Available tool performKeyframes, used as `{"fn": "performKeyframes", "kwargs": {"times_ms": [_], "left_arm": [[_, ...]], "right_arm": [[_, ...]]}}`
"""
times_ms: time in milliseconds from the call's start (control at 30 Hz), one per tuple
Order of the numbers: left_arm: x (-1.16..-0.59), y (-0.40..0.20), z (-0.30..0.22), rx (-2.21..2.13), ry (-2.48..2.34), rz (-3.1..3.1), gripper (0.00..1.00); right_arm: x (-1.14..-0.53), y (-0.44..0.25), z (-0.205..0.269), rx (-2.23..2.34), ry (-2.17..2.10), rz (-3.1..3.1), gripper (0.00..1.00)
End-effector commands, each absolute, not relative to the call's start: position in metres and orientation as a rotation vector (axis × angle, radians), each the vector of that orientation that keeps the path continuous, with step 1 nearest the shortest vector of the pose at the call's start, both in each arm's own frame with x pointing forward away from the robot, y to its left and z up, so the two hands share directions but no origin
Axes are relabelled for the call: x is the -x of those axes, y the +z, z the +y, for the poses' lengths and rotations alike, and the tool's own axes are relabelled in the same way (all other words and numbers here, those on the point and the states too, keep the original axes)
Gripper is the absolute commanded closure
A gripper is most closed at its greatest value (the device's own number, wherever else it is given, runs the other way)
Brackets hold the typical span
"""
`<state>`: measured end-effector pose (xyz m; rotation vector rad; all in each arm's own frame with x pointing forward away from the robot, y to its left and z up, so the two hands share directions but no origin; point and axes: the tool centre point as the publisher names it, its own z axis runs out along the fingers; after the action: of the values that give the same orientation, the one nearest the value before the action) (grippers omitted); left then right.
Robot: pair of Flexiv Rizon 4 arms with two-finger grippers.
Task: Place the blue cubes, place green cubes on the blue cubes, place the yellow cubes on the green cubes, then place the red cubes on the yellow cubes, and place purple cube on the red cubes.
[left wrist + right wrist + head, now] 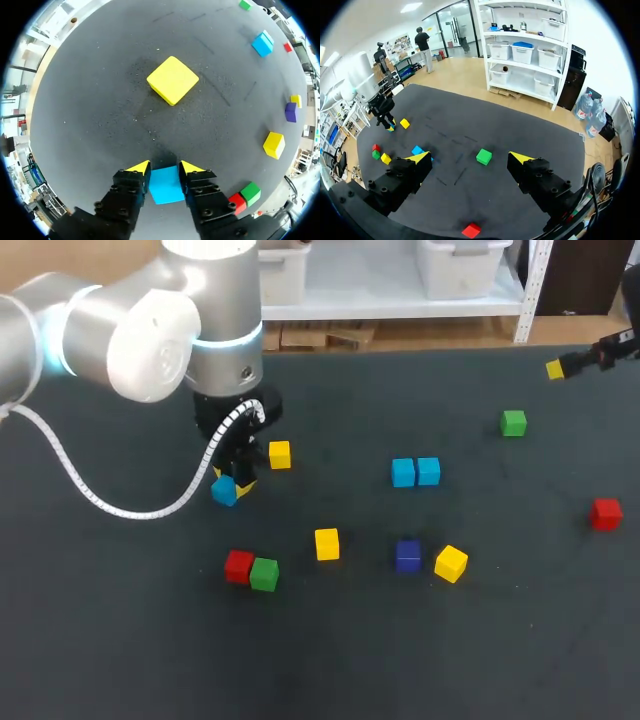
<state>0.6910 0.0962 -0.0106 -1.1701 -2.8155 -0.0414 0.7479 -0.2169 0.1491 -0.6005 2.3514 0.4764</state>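
While the left jaws are gripping a blue cube [165, 186] from both sides near a yellow cube [172, 80], the right jaws are hanging wide open at the far right edge of the bench [500, 640], a green cube [483, 156] lying ahead of them.

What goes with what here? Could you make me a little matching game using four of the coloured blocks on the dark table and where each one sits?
Things:
1. small purple cube
2. single light-blue cube
3. left-hand red cube
4. far green cube

Places:
A. gripped between the left tool's yellow-tipped fingers
B. touching a near green cube
C. beside a tilted yellow cube
D. alone, ahead of the open right tool

Pairs: 1-C, 2-A, 3-B, 4-D
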Motion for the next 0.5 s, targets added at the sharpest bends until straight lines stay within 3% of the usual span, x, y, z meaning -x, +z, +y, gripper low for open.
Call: {"fn": "performKeyframes", "kwargs": {"times_ms": [33, 267, 500], "left_arm": [[-0.687, -0.009, 0.096, 1.189, -0.043, -2.804, 1.0], [-0.688, -0.004, 0.09, 1.292, -0.063, -2.77, 1.0], [-0.685, 0.008, 0.064, 1.672, -0.104, -2.608, 1.0]], "right_arm": [[-0.749, 0.149, -0.218, 0.604, 0.483, 2.35, 0.0], [-0.749, 0.149, -0.218, 0.604, 0.483, 2.35, 0.0], [-0.749, 0.149, -0.218, 0.604, 0.483, 2.35, 0.0]]}}
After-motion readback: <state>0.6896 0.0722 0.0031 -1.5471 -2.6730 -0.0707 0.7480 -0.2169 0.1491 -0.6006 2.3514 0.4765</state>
